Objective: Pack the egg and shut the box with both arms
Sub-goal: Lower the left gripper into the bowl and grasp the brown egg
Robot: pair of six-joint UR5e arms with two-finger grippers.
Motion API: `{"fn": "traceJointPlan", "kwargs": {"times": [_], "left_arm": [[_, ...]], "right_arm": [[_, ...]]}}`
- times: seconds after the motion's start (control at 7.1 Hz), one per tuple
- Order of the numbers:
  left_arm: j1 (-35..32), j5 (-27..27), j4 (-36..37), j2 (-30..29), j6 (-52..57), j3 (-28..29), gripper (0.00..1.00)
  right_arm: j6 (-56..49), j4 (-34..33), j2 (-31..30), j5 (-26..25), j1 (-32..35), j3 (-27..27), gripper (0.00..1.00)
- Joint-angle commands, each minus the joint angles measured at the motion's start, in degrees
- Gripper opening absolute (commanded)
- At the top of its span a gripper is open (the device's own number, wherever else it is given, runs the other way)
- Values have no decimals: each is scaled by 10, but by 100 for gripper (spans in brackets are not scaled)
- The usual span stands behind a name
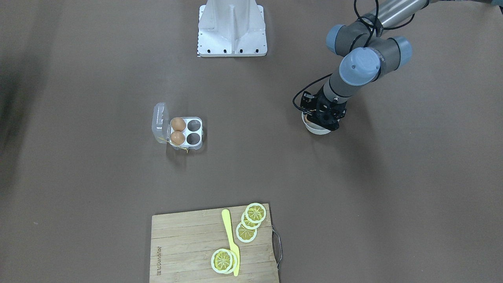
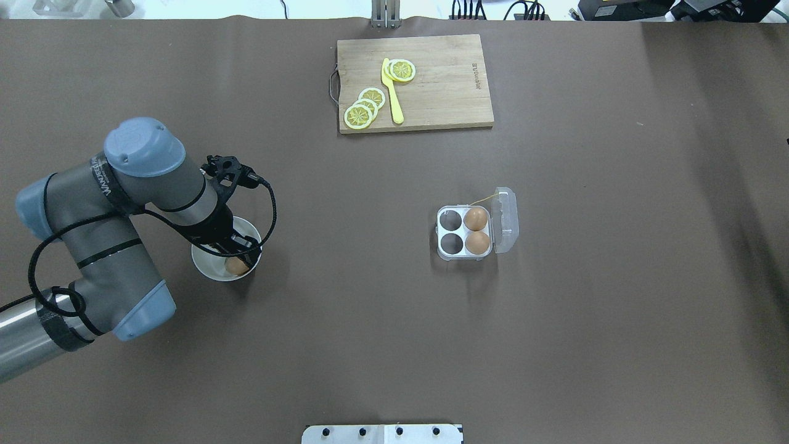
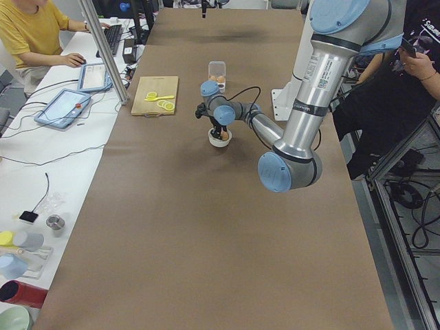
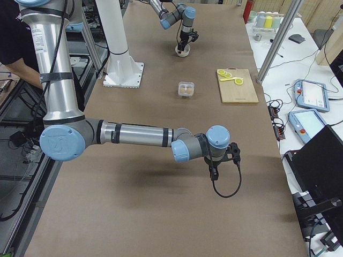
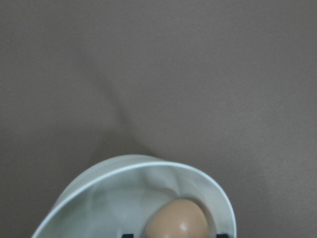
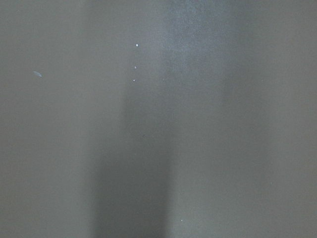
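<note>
Overhead exterior, left edge: left arm point(image 2: 111, 228) cut off by the frame below the elbow; grey-silver tube, light blue caps, looping black cable.
Left gripper point(image 2: 240, 250): lowered into the bowl point(image 2: 203, 271) and largely hidden under the wrist. In the left wrist view only dark fingertips point(image 5: 127, 236) show at the bottom edge, one on each side of the egg with gaps; released.
Egg point(image 2: 236, 266): smooth, orange-brown, lying inside the round glossy white bowl.
Cutting board point(image 2: 444, 86): slatted wood, at the table's far edge, carrying lemon slices point(image 2: 360, 114) and a yellow knife point(image 2: 392, 92).
Box point(image 2: 463, 231): white-grey tray with the clear lid point(image 2: 506, 219) swung open to its right; two brown eggs point(image 2: 476, 218) fill the lid-side cells.
Table point(image 2: 370, 308): matte brown cover; bowl and box sit well apart.
Right gripper point(image 4: 214, 172): visible only in the exterior left and right views, above the table; cannot tell whether it is spread or clenched.
</note>
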Motion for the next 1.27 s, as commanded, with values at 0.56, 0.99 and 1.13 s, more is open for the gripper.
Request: {"fn": "traceJointPlan", "kwargs": {"times": [0.56,0.99,1.13], "left_arm": [[-2,-2,0,0,4,-2,48],[-28,-3,0,2,4,-24,49],[-41,-3,0,1,4,-37,49]], "right_arm": [[0,1,-1,1,0,0,100],[0,1,-3,1,0,1,100],[0,1,-3,1,0,1,100]]}}
